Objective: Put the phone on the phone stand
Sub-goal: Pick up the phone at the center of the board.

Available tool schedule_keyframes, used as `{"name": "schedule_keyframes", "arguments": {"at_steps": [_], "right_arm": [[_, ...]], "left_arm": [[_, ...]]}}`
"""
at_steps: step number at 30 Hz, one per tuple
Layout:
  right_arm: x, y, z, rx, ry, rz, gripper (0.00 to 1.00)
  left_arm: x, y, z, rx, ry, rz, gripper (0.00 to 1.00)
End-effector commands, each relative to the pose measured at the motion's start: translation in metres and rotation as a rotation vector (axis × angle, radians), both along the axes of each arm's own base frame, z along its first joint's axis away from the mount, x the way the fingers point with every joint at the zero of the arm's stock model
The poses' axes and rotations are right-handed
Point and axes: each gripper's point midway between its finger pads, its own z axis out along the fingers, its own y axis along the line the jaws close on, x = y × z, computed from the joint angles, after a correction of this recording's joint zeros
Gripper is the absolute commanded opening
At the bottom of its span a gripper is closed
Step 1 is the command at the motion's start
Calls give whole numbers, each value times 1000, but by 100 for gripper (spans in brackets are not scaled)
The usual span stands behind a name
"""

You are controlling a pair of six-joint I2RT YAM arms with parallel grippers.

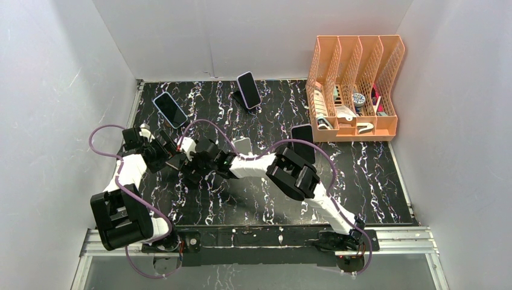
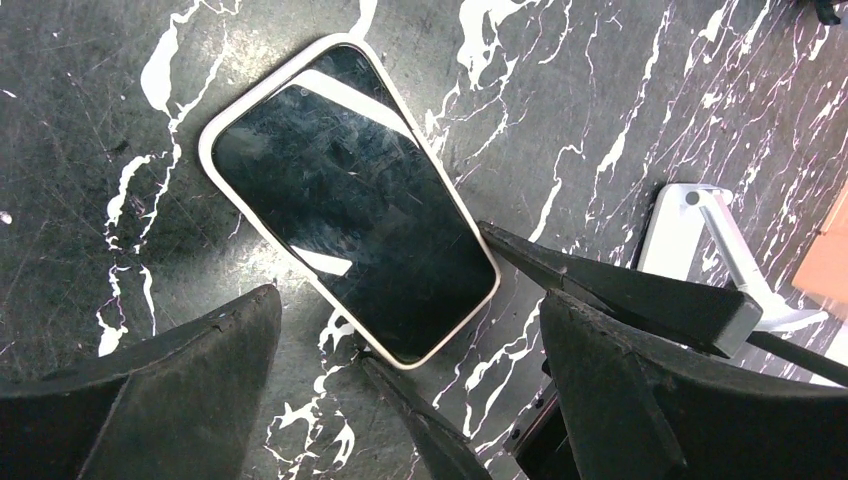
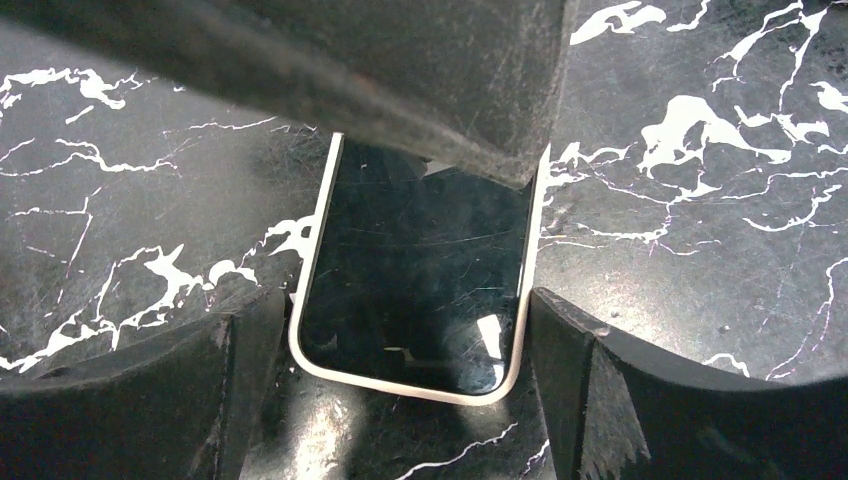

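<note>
Straddling the phone (image 3: 415, 265), which lay flat on the table (image 3: 700, 200), the right gripper (image 3: 405, 310) stood open, its fingers just beside the long edges. The left gripper (image 2: 410, 300) hovered open too. Closing low and squarely on both edges would likely stop the phone skidding before the lift toward the stand (image 2: 680, 235).

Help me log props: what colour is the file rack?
The rack is peach-orange, clearest from top external.

White links (image 1: 329, 205), black joints (image 1: 293, 172) — looping purple cables (image 1: 102, 130)
</note>
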Motion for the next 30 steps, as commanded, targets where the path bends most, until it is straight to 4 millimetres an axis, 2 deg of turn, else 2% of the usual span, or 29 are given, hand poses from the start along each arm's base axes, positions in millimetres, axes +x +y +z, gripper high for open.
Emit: {"name": "schedule_keyframes", "arguments": {"at_steps": [1,7,13,16,17,21,26,30], "right_arm": [[-16,-20,-60,-167,65,-12,93],[-22,-34,-90,-258,104,-16,78],[-29,-39,-94,-254,138,7,66],[-21,-44,-74,-195,166,-26,66],[-19,-51,-72,-186,187,-44,66],[-4,-65,-40,-114,208,-95,66],[-2,-64,1,-33,213,-95,66],[-5,-64,20,25,239,-84,66]], "left_arm": [[-2,6,6,10,-6,40,98],[-3,18,12,32,-22,91,98],[-5,24,11,47,-13,110,98],[-5,26,9,38,-10,121,98],[-5,26,8,28,-7,121,98],[-6,17,-2,-33,16,103,98],[-12,14,-8,-45,37,114,98],[-19,-3,-16,-138,48,109,98]]}}
